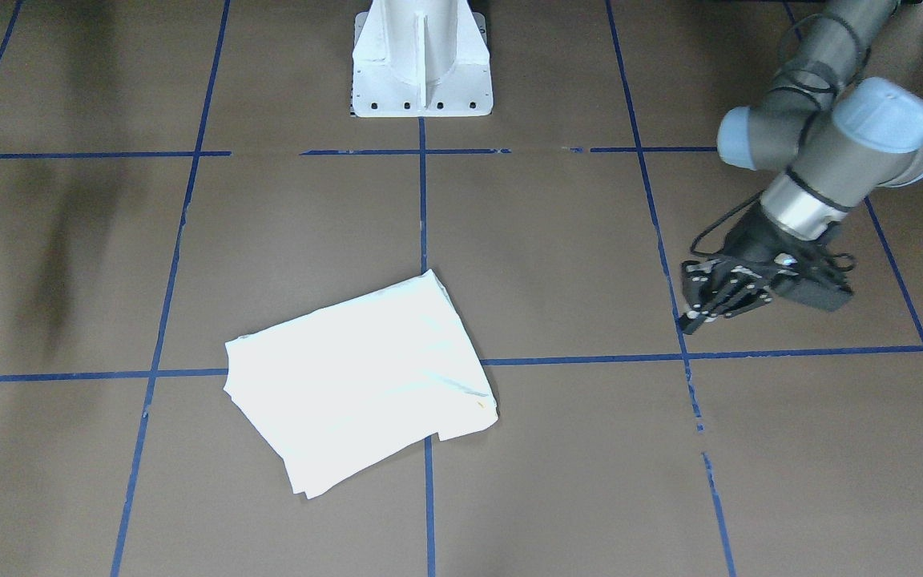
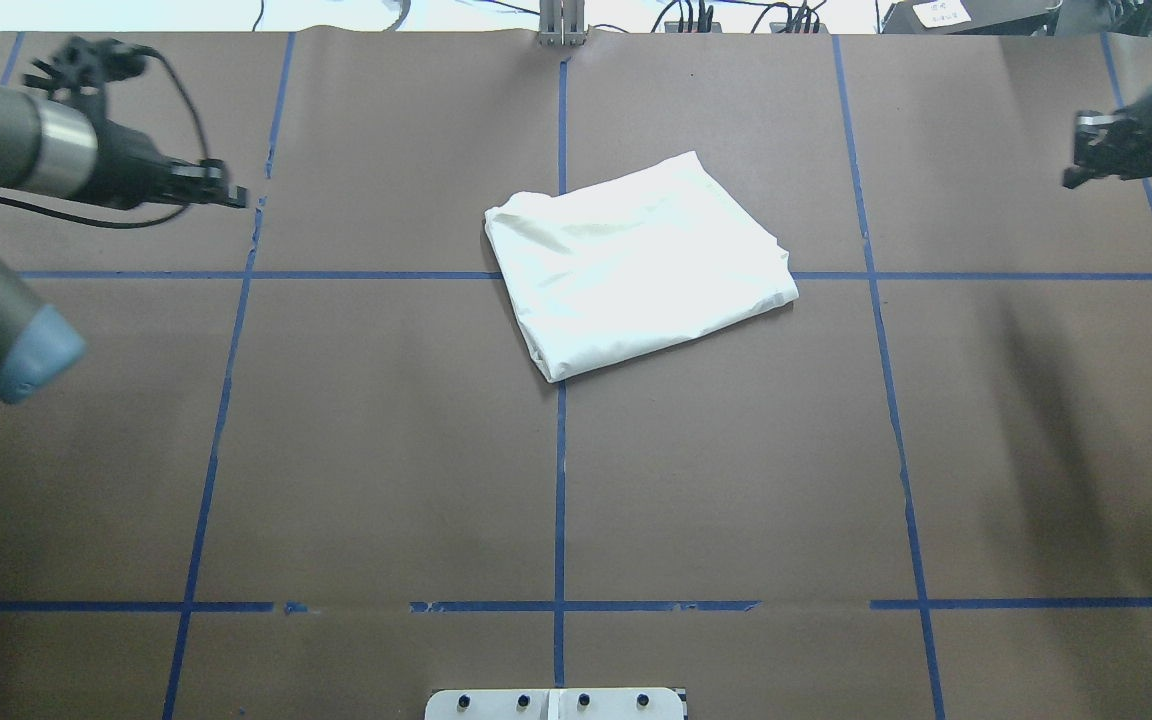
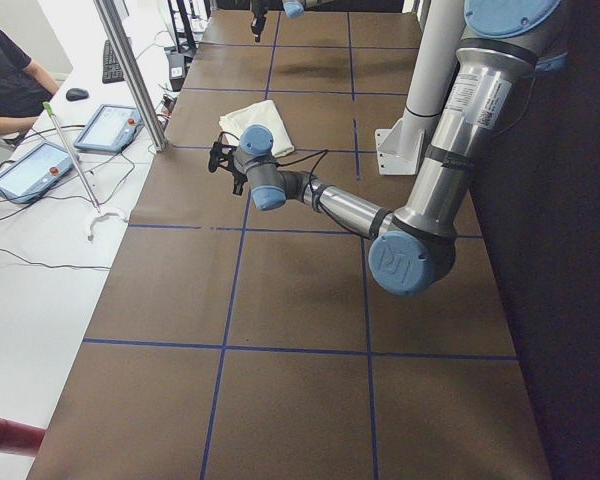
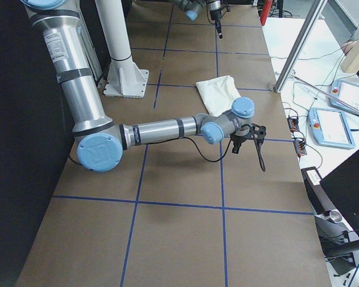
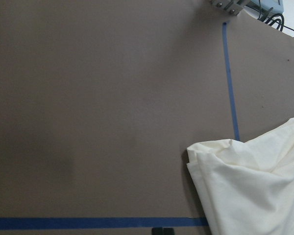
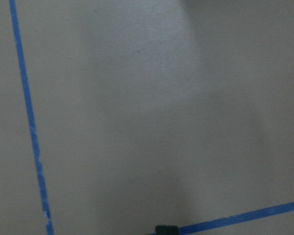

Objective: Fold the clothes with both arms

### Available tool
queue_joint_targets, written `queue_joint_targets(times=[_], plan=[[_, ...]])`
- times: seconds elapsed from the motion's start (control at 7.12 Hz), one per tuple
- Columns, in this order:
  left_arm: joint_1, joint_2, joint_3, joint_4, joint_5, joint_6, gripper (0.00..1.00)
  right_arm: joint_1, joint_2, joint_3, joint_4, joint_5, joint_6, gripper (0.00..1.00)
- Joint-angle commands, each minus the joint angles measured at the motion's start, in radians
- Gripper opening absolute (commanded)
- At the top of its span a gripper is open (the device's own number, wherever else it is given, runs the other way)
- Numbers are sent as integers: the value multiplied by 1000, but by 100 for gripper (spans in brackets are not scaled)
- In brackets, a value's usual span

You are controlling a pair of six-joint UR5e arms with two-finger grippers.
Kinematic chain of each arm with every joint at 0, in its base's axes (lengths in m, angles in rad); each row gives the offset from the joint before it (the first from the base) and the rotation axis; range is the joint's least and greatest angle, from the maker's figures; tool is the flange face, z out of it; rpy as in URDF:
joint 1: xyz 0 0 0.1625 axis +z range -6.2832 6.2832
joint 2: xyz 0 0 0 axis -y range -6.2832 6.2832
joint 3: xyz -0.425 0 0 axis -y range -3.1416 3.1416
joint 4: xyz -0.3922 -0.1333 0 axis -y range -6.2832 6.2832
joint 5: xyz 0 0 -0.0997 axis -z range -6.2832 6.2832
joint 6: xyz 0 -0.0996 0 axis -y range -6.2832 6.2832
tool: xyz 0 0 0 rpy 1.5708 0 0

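Observation:
The clothes [image 2: 636, 265] lie folded into a cream rectangle on the brown table, slightly askew near the far centre; the same bundle shows in the front view [image 1: 361, 385], and its corner enters the left wrist view [image 5: 255, 186]. No print shows on the upper side. My left gripper [image 2: 231, 195] hovers well off to the left of the clothes, shut and holding nothing; in the front view it [image 1: 690, 324] is on the right. My right gripper [image 2: 1076, 175] is at the far right edge, also shut and holding nothing. Its wrist view holds only table.
Blue tape lines [image 2: 561, 480] split the table into a grid. The white pedestal base [image 1: 421, 64] stands at the robot's edge. Beyond the far edge are a metal post [image 3: 130, 70], tablets [image 3: 110, 128], cables and a seated person [image 3: 5, 80].

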Motion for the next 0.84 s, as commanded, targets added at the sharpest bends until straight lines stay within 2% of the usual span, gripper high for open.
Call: queue_joint_targets(times=[0.0, 0.14, 0.28, 0.42, 0.56, 0.7], plan=[[-178, 166, -43, 85, -46, 351, 0, 123, -133, 6, -45, 10, -310, 0], [-276, 203, -84, 266, -49, 580, 0, 175, -150, 10, -115, 12, -441, 14], [-373, 189, -104, 551, -51, 780, 34, 214, -161, 25, -204, 26, -550, 54], [-459, 155, -106, 784, -145, 864, 99, 240, -170, 77, -288, 32, -564, 100], [-487, 203, -151, 866, -219, 898, 100, 243, -226, 140, -320, 29, -578, 100], [-478, 327, -190, 809, -218, 942, 100, 243, -263, 154, -322, 30, -624, 100]])
